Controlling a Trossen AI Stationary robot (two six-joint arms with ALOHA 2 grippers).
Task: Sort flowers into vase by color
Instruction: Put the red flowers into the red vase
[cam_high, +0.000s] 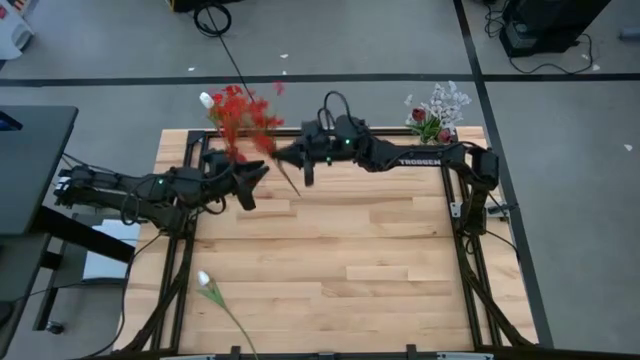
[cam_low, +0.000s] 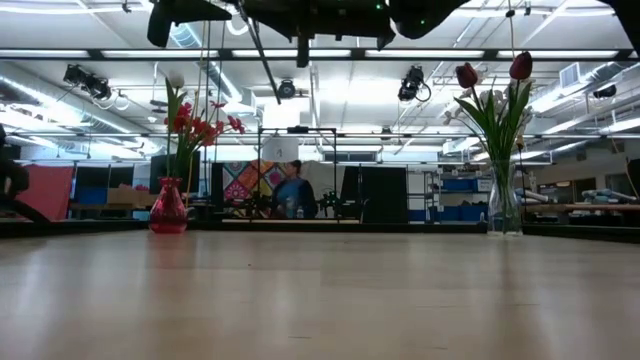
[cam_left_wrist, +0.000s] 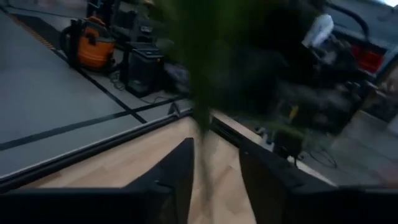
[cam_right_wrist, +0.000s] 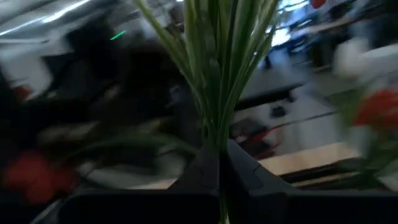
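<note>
My right gripper (cam_high: 283, 156) is shut on a red flower sprig (cam_high: 250, 125), held high over the table's far left part, beside the red vase (cam_low: 168, 208). That vase holds red blooms and one white bud. The sprig's green stems (cam_right_wrist: 214, 93) fan out past the fingers. My left gripper (cam_high: 262, 175) stands open just left of the sprig's lower stem (cam_high: 295, 188), whose blurred green (cam_left_wrist: 202, 106) shows ahead of its fingers (cam_left_wrist: 180, 180). A white tulip (cam_high: 205, 283) lies flat on the near left of the table. My right gripper pinches the sprig's bundle of thin green stems (cam_right_wrist: 216, 142) between its two fingers, where the stems come together. The fingers reach in level from the table's right and lie across the stem. The sprig is lifted clear, red heads toward the far edge, bare stem end slanting nearward.
A clear vase (cam_low: 503, 200) with maroon tulips and pale sprigs (cam_high: 440, 105) stands at the far right corner. The dark frame rails (cam_high: 455, 215) run along the table's sides. Bare wood (cam_high: 380, 270) spreads across the middle and near right.
</note>
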